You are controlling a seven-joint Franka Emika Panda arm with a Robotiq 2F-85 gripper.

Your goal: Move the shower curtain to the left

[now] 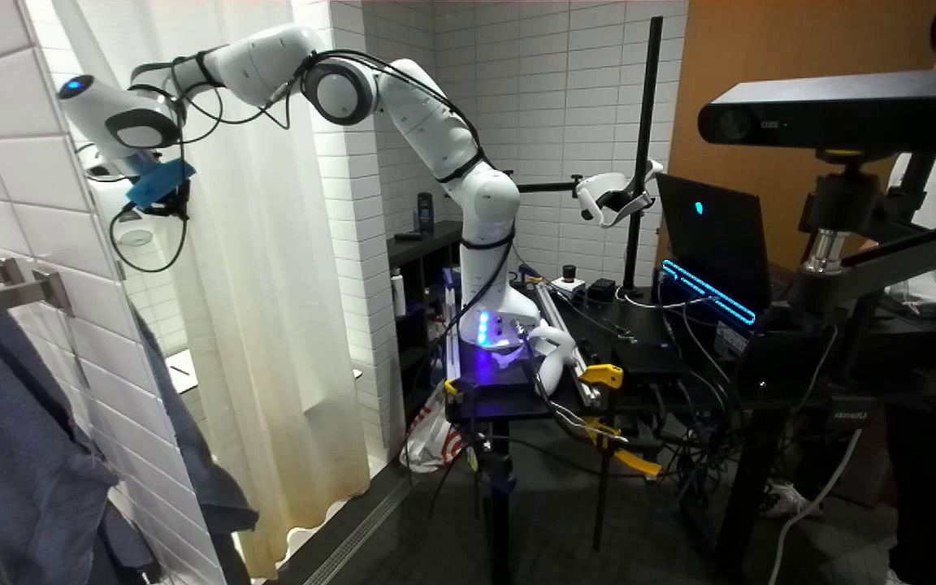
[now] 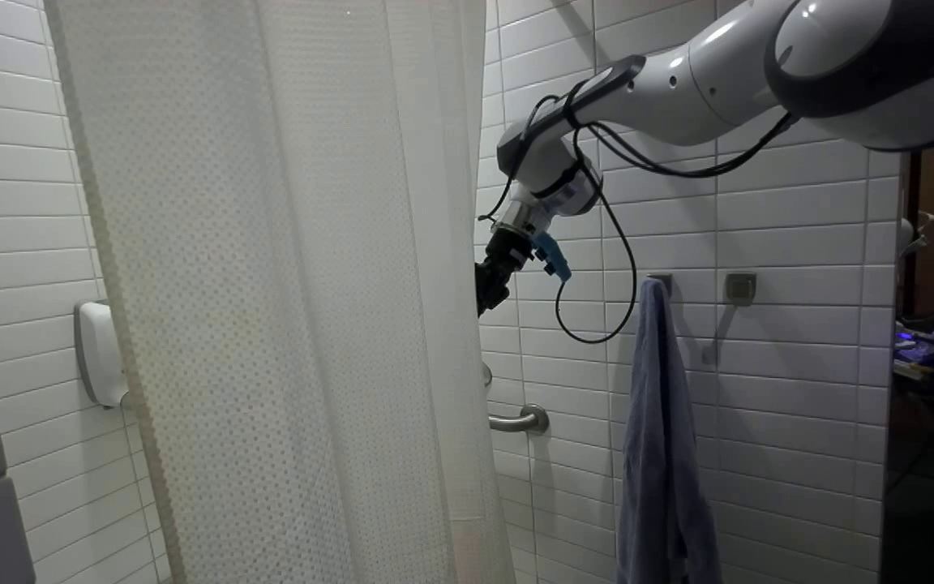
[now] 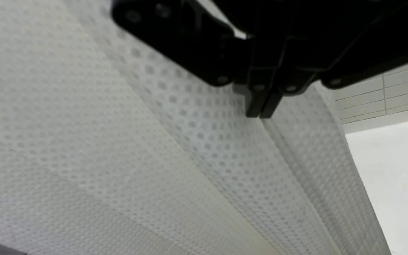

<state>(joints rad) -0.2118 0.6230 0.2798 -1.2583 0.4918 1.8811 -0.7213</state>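
Note:
The off-white shower curtain (image 1: 273,284) hangs in soft vertical pleats in both exterior views, and its dotted weave fills most of the wrist view. My gripper (image 3: 261,110) comes in from the top there, its two fingertips pressed together. A fold of the curtain (image 3: 246,156) runs straight out from between the tips, so the jaws are shut on the fabric. In an exterior view the black gripper (image 2: 494,280) meets the curtain's right-hand edge, which hides the fingertips. The gripper (image 1: 169,203) is dark and small elsewhere, below a blue mount.
A tiled partition (image 1: 37,195) with a metal hook bar (image 1: 9,294) and a blue-grey towel (image 1: 13,422) stands close to the arm. Behind the curtain are a grab bar (image 2: 516,420) and a wall dispenser (image 2: 100,353). A cable loops below the wrist.

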